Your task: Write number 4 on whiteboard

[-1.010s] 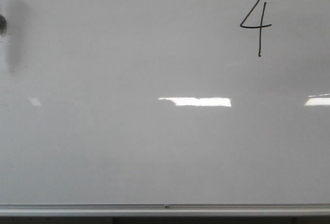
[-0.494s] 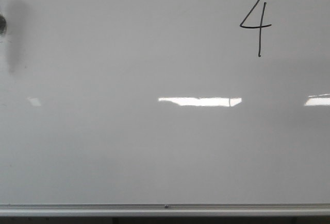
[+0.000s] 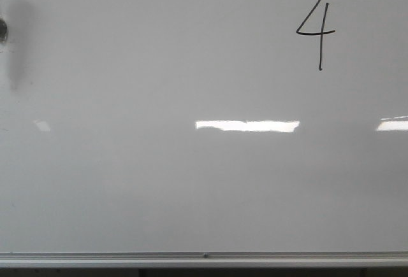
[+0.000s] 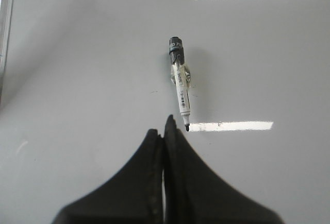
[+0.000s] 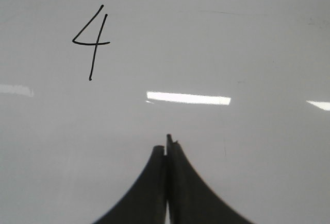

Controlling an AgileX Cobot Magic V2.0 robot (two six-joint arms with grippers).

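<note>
The whiteboard [image 3: 159, 181] fills the front view. A thin black hand-drawn number 4 [image 3: 320, 34] stands at its upper right and also shows in the right wrist view [image 5: 97, 42]. My right gripper [image 5: 166, 144] is shut and empty, off to the side of the 4 and apart from it. My left gripper [image 4: 161, 126] is shut and empty. A white marker with a black end [image 4: 180, 90] lies on the board just past its tips, its uncapped nib pointing towards the fingers. Neither gripper shows in the front view.
A silver aluminium rail [image 3: 204, 256] runs along the board's bottom edge. A small dark object with a grey shadow [image 3: 2, 30] sits at the far left edge. Bright rectangular light reflections [image 3: 247, 125] lie on the board.
The bright reflection in the middle of the board has lengthened a little to the right. The 4 and the dark object at the left edge have not moved.
</note>
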